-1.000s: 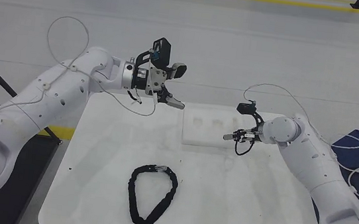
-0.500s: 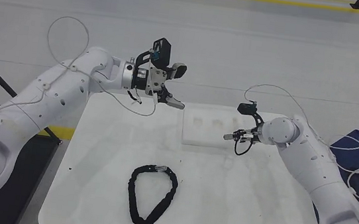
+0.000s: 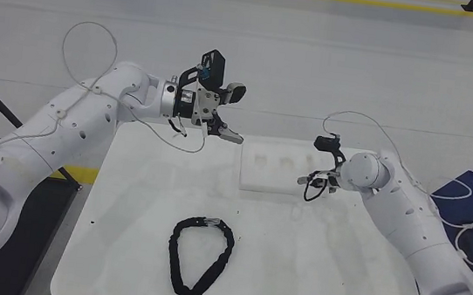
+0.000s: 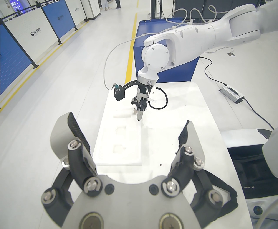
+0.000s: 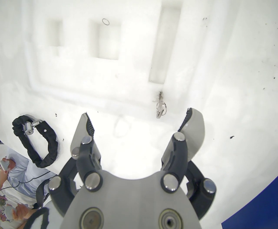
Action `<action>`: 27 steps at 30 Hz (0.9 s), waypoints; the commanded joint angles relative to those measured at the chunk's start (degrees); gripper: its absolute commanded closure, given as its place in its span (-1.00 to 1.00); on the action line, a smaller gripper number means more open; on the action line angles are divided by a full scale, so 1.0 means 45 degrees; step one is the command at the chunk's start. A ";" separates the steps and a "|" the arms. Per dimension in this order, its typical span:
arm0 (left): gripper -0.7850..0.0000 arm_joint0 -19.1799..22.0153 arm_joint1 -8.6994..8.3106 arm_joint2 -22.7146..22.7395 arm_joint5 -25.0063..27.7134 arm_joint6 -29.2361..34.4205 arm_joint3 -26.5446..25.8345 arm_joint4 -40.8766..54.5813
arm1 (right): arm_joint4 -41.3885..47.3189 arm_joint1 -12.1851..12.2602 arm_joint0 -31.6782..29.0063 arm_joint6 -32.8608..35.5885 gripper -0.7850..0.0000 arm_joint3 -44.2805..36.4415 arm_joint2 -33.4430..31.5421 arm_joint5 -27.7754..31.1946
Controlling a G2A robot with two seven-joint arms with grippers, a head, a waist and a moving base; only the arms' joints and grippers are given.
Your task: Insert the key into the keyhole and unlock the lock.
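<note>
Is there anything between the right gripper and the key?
No. In the right wrist view, the stretch between the open right gripper and the key, near the end of the long slot in the foam block, is bare white surface.

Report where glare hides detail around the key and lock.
Right wrist view: glare bleaches the foam tray, recesses faintly shaded, yet the key stands out clearly. Left wrist view: the tray's far edge melts into the table. Top view: even light, the chain lock contrasts strongly.
</note>
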State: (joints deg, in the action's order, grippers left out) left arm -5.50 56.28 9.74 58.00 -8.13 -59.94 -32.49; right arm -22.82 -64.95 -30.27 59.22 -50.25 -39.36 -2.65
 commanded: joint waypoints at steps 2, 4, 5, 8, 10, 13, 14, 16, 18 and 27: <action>-1.00 0.0000 0.0000 0.0000 0.0000 0.0002 0.0000 -0.0001 | -0.0004 -0.0061 -0.0026 -0.0096 0.04 0.0132 -0.0033 -0.0150; -1.00 0.0000 0.0000 0.0000 0.0000 0.0002 0.0000 -0.0001 | -0.0020 -0.0108 -0.0028 -0.0124 0.08 0.0216 -0.0016 -0.0188; -1.00 0.0000 0.0000 0.0000 0.0000 0.0002 0.0000 -0.0001 | -0.0033 -0.0138 -0.0022 -0.0142 0.09 0.0285 -0.0003 -0.0196; -1.00 0.0000 0.0000 0.0000 0.0000 0.0002 0.0000 -0.0001 | -0.0104 -0.0240 0.0025 -0.0216 0.16 0.0489 0.0053 -0.0227; -1.00 0.0000 0.0000 0.0000 0.0000 0.0002 0.0000 -0.0001 | -0.0286 -0.0311 0.0091 -0.0309 0.13 0.0644 0.0120 -0.0415; -1.00 0.0000 0.0000 0.0000 0.0000 0.0002 0.0000 -0.0001 | -0.0438 -0.0433 0.0158 -0.0393 0.12 0.0868 0.0216 -0.0605; -1.00 0.0000 0.0000 0.0000 0.0000 0.0002 0.0000 -0.0001 | -0.0432 -0.0474 0.0179 -0.0422 0.15 0.0983 0.0226 -0.0619; -1.00 0.0000 0.0000 0.0000 0.0000 0.0002 0.0000 -0.0001 | -0.0506 -0.0566 0.0238 -0.0500 0.22 0.1180 0.0287 -0.0712; -1.00 0.0000 0.0000 0.0000 0.0000 0.0002 0.0000 -0.0001 | -0.0479 -0.0663 0.0286 -0.0562 0.40 0.1410 0.0325 -0.0719; -1.00 0.0000 0.0000 0.0000 0.0000 0.0002 0.0000 -0.0001 | -0.0526 -0.1121 0.0566 -0.0653 0.79 0.2404 0.0560 -0.0801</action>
State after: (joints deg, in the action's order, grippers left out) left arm -5.50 56.28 9.74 58.00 -8.13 -59.94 -32.49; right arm -25.13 -69.81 -27.84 56.29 -39.93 -36.94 -6.24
